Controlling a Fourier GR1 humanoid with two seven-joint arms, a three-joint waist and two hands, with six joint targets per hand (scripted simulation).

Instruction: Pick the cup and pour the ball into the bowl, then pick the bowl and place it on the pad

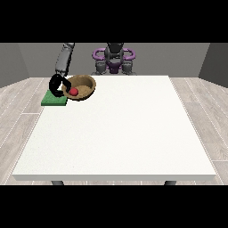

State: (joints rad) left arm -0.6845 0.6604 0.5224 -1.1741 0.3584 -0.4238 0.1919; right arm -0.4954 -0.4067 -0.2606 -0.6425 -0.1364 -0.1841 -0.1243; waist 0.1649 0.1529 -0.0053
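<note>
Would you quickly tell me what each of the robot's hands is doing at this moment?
Hand at the view's left: closed on the rim of the bowl, which holds the red ball, beside the green pad.
Hand at the view's right: not in view.

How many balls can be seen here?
1. A red ball lies inside the brown bowl, held by the hand at the view's left, by the green pad. None elsewhere.

Bowl (83,86): brown, wood-like, matt. Ball (73,91): red, smooth. Pad (54,99): green, matt. Table (116,133): white, matt, faintly grained. Floor (205,116): pale planks.
</note>
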